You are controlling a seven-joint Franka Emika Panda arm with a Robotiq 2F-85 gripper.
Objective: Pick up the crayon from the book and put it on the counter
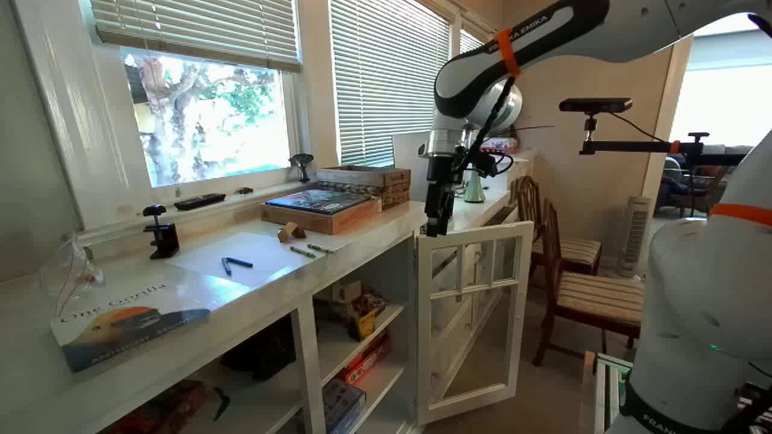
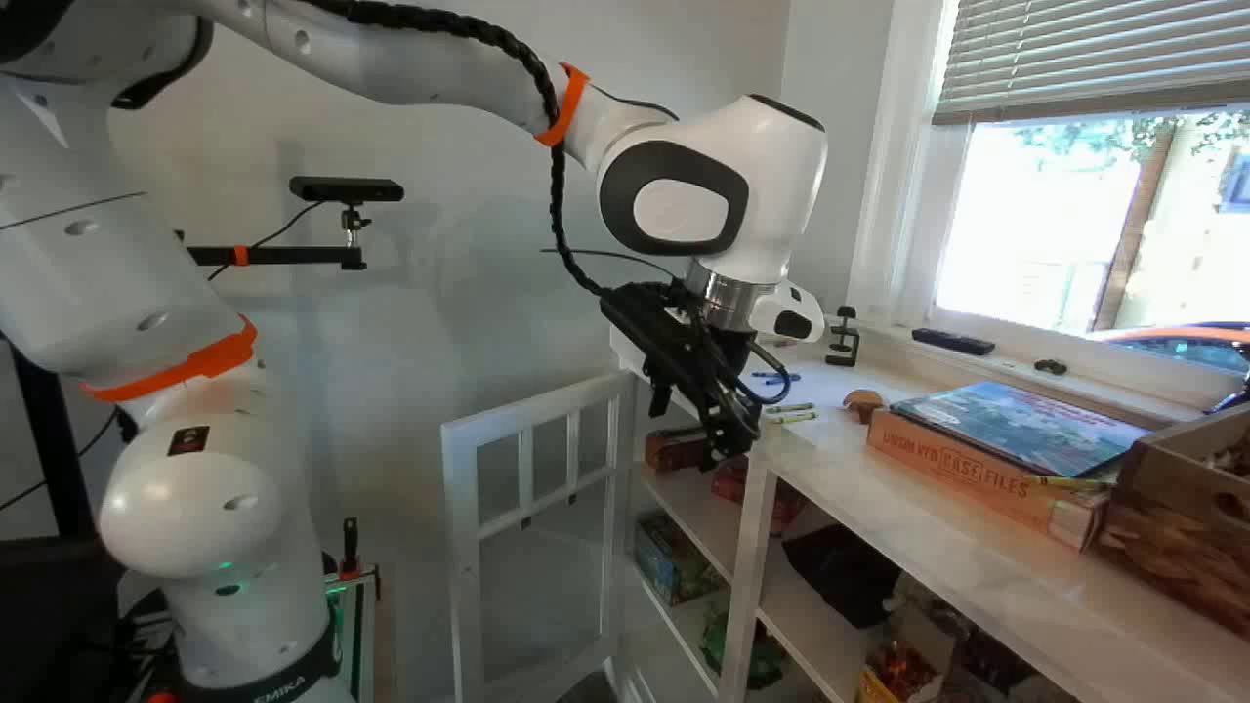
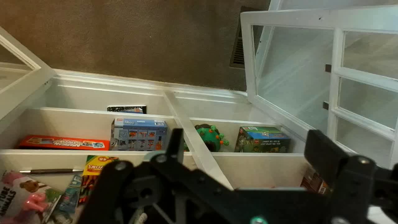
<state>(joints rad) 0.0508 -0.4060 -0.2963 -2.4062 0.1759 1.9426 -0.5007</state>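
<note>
In an exterior view, see the slim yellow-green crayon (image 2: 1069, 481) atop the flat, reddish-brown-edged book (image 2: 1006, 434), at three o'clock from the black, wide-spread hand (image 2: 705, 430).

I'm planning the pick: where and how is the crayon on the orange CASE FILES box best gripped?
Probably pinch the crayon across its middle, bringing the tool down from above to close on its long sides. It is slender and lies flat on the box, and the brown crate stands close by one end, likely crowding a grip there.
</note>
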